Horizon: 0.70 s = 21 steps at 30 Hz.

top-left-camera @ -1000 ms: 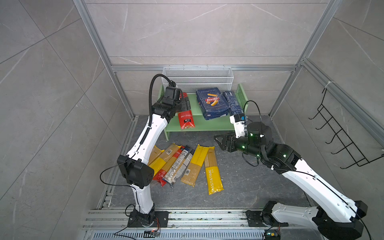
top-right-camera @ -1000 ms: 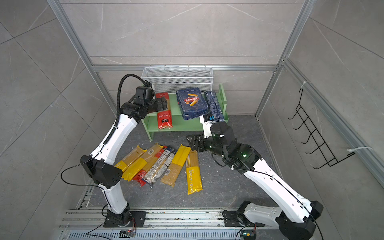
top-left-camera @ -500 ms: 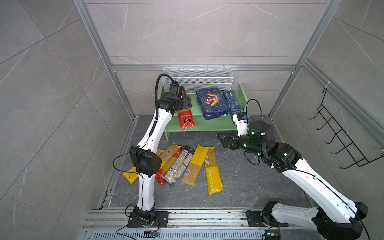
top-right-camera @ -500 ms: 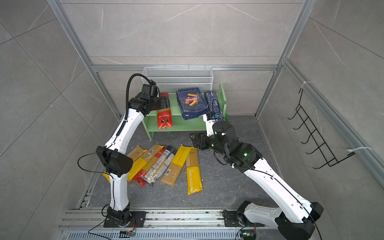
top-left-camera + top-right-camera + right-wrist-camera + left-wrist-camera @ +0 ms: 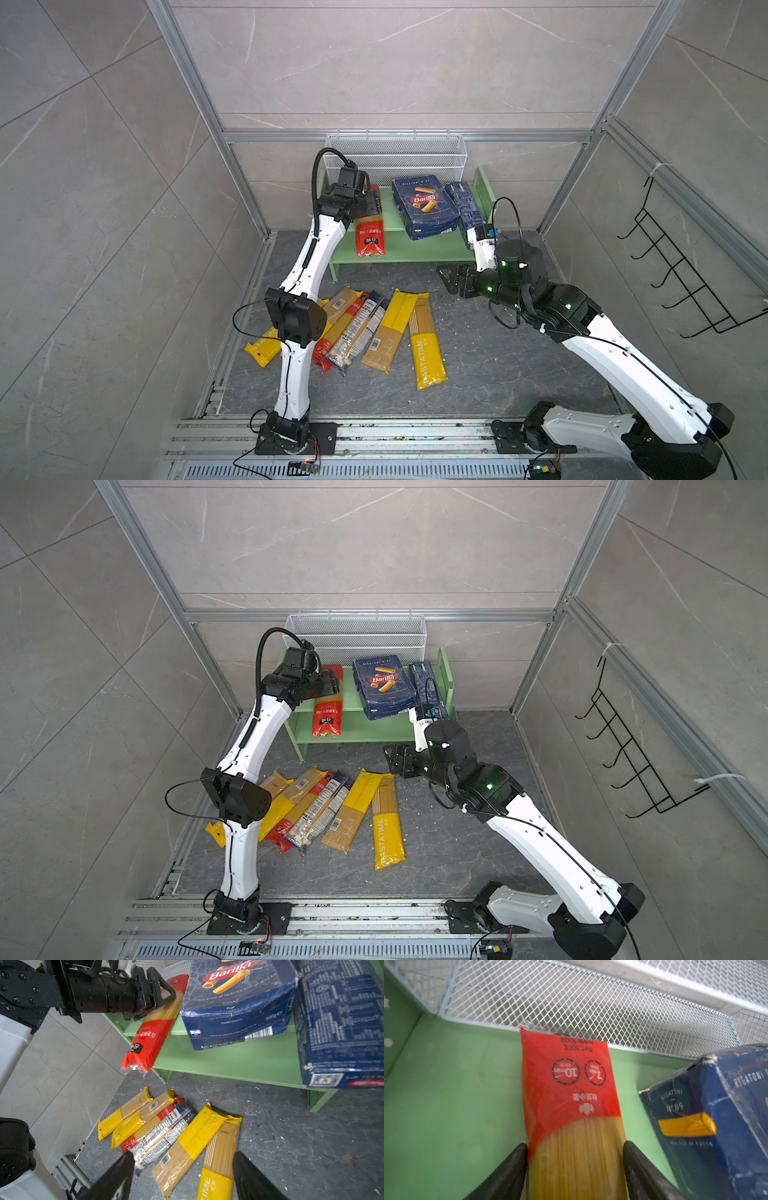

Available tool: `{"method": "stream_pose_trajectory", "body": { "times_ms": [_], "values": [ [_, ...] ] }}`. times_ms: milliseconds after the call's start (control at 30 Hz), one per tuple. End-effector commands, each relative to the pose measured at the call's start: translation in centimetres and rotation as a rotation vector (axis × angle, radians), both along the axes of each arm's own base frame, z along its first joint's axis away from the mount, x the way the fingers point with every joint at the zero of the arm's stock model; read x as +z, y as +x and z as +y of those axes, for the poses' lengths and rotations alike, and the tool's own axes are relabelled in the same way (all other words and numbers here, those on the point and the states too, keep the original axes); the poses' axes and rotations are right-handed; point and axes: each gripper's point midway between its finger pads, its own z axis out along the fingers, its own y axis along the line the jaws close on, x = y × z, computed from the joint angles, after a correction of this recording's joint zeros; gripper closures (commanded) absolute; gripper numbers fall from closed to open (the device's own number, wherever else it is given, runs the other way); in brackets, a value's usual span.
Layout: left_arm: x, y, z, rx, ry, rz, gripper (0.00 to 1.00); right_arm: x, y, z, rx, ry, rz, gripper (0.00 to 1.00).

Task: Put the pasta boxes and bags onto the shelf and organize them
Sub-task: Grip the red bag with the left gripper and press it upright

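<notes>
Left gripper (image 5: 575, 1145) clamps the red-and-clear plastic spaghetti bag (image 5: 370, 239) overhanging the light-green two-tier shelf (image 5: 399, 250), presumably to square it, while right gripper (image 5: 182, 1153) hangs open, empty.

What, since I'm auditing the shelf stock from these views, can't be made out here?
Left gripper's hold on the red bag: left wrist view blurred.
Leftmost yellow bag: middle hidden by the left arm in both top views.
Narrow blue box: print too small in top views, cropped in right wrist view.
Shelf lower tier's back: hidden under the top board.
</notes>
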Motion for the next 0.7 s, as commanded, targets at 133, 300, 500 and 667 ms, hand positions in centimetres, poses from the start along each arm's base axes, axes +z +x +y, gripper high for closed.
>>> {"method": "stream_pose_trajectory", "body": {
  "times_ms": [133,300,500,667],
  "values": [
    [-0.3,1.6,-1.6,-0.023,-0.078,-0.023,0.35,0.6,0.0,-1.6,-0.042,-0.030,-0.011,0.24],
    [-0.9,2.2,-2.1,-0.008,-0.126,-0.018,0.39,0.5,0.1,-2.1,-0.058,-0.040,-0.010,0.24],
    [-1.2,2.7,-3.4,0.012,-0.169,-0.034,0.44,0.7,0.1,-2.3,-0.059,-0.038,-0.010,0.24],
    [-1.0,3.0,-4.2,0.033,-0.180,-0.060,0.47,1.1,0.0,-2.6,-0.059,-0.035,-0.017,0.24]
  ]
}}
